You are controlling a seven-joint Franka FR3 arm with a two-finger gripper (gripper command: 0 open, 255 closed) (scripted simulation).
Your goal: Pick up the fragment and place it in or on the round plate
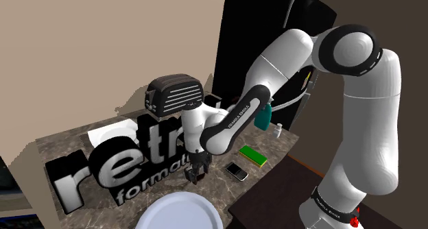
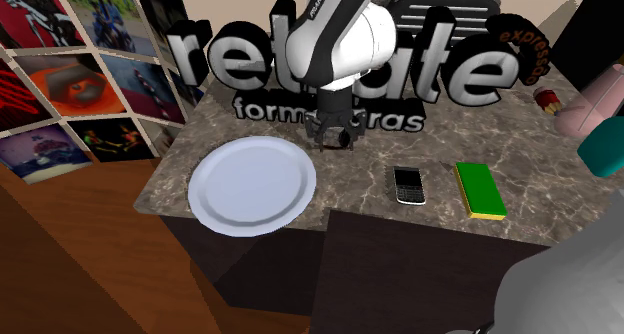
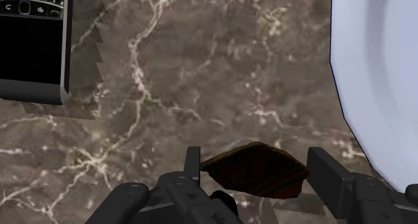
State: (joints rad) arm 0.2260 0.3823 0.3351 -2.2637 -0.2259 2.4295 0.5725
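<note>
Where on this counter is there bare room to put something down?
Bare marble lies between the round plate and the phone, and between the green block and the big letters. It is crowded near the letters' middle, where the gripper is down at the fragment.

In the wrist view, the fragment (image 3: 258, 170) is being covered along its hand-side edge by the gripper (image 3: 254, 155). The phone (image 3: 33, 41) and the round plate (image 3: 382, 88) are being cut off by the frame. In the shoulder view, the plate's near rim is being cropped and the lettering (image 1: 103, 167) is being partly masked by the arm.
</note>
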